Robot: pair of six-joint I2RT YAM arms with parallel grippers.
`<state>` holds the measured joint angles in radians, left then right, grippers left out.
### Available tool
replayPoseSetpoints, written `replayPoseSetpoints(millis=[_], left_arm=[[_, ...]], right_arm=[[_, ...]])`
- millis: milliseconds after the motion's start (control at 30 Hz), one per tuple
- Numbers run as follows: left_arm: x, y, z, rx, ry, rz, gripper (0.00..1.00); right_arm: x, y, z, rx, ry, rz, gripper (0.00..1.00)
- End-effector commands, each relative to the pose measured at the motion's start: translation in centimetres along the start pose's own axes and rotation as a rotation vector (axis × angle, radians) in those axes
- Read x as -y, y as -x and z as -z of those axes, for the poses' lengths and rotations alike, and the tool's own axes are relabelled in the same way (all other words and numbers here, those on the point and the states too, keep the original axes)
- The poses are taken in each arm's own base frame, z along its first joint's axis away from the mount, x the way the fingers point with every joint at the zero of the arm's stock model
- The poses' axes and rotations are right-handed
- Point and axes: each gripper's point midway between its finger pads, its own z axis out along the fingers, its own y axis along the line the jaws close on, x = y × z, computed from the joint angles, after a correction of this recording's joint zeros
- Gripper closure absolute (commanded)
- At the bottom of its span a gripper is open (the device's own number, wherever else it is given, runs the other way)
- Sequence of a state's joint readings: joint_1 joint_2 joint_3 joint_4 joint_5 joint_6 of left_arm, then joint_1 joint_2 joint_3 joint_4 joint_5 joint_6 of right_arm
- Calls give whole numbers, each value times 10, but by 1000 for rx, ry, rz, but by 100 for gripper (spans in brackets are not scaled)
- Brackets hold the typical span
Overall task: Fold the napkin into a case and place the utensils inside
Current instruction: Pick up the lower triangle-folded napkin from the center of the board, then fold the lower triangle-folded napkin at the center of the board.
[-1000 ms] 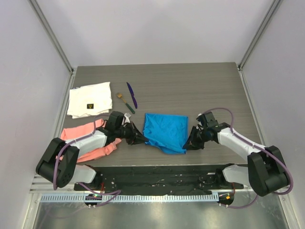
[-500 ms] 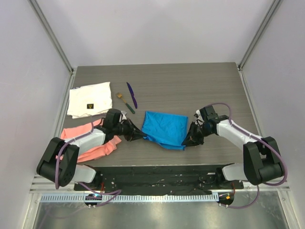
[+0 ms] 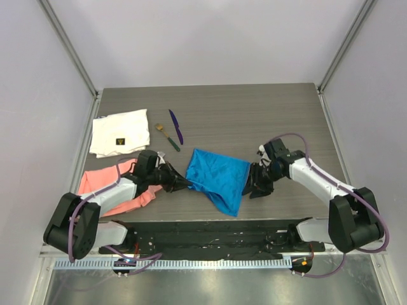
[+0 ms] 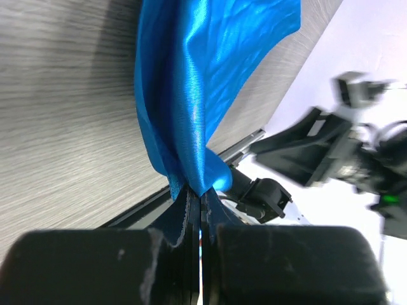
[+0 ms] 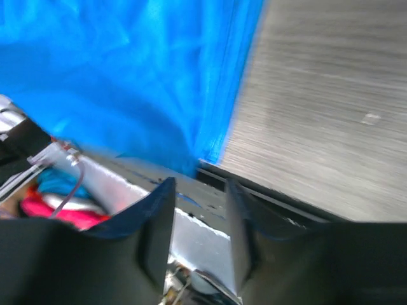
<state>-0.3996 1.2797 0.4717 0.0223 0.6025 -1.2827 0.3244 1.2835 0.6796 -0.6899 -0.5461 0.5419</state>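
The blue napkin (image 3: pixel 219 178) lies rumpled in the middle of the surface (image 3: pixel 267 114), closer to the 6 o'clock edge. The left gripper (image 3: pixel 184 185) is pinched tight on its 9 o'clock corner. The right gripper (image 3: pixel 250 188) sits just beside the 3 o'clock edge, jaws a bit apart and nothing between them. The purple utensil (image 3: pixel 176 127) and green-handled utensil (image 3: pixel 168 136) lie together at 11 o'clock from the napkin.

Three cloths (image 3: pixel 219 178); two utensils (image 3: pixel 175 126)

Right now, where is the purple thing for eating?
In the top view, the purple utensil lies left of centre, beside the green-handled utensil, right of the white cloth and beyond the blue napkin.
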Motion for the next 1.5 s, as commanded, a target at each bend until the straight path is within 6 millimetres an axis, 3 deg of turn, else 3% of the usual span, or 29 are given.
replayPoseSetpoints(millis=[0, 33, 67, 167, 300, 367, 400, 533, 600, 733, 1067, 1233, 1467], left_arm=[[1, 1, 8, 33, -14, 0, 100], [1, 1, 9, 35, -15, 2, 100], [2, 1, 9, 40, -19, -2, 100], [-1, 0, 11, 39, -3, 4, 100], [0, 1, 11, 45, -5, 3, 100], [3, 2, 12, 53, -10, -2, 100], [2, 3, 12, 54, -7, 0, 100], [4, 5, 12, 62, -8, -5, 100], [5, 7, 13, 66, -10, -4, 100], [5, 11, 11, 74, -10, -2, 100], [15, 26, 12, 120, -28, 16, 100], [33, 40, 9, 152, -78, 19, 100], [39, 55, -7, 143, -64, 39, 100]], right_arm=[[-26, 56, 39, 170, -92, 154, 53], [-29, 63, 40, 169, -96, 174, 52], [-45, 77, 47, 196, -67, 202, 52], [-79, 102, 40, 206, 2, 289, 55], [-115, 112, 5, 213, 28, 442, 62], [-109, 114, -19, 175, 34, 408, 73], [-113, 117, -25, 173, 61, 413, 76], [-93, 112, -52, 135, 47, 388, 92], [-88, 109, -58, 132, 52, 396, 94], [-60, 93, -74, 105, 21, 363, 98], [-22, 69, -82, 126, -40, 261, 99], [-13, 56, -81, 161, -31, 193, 99], [-18, 52, -74, 211, 8, 145, 99]])
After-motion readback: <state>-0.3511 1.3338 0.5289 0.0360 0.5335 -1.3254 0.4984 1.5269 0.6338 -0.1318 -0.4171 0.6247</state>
